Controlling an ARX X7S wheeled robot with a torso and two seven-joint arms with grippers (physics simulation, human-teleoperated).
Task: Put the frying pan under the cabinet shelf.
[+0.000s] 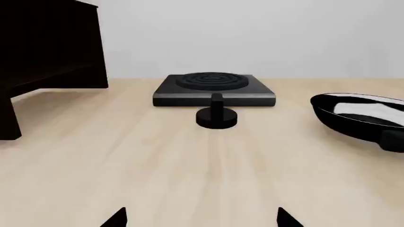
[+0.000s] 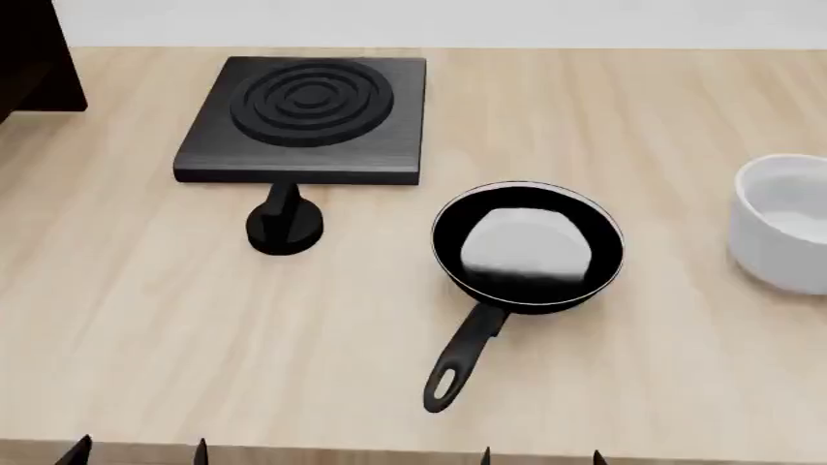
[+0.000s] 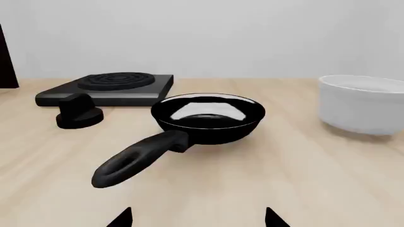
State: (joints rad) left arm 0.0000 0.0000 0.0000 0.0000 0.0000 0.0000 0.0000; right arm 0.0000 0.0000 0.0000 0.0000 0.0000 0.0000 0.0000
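The frying pan (image 2: 528, 244) is glossy black with a silver rim and rests upright on the wooden table. Its long handle (image 2: 460, 360) points toward the near edge and ends in a loop hole. It also shows in the right wrist view (image 3: 208, 118) and partly in the left wrist view (image 1: 363, 116). The dark brown cabinet shelf (image 1: 47, 52) stands at the far left, with only a corner (image 2: 33, 53) in the head view. My left gripper (image 2: 138, 451) and right gripper (image 2: 540, 455) are both open and empty at the table's near edge. The right gripper (image 3: 197, 218) is just short of the handle's end.
A square black stove plate (image 2: 308, 116) with concentric rings lies at the back. A small black knob-like piece (image 2: 285, 225) stands in front of it. A white bowl (image 2: 784, 223) sits at the right. The table's near edge (image 2: 387, 450) runs just ahead of the grippers.
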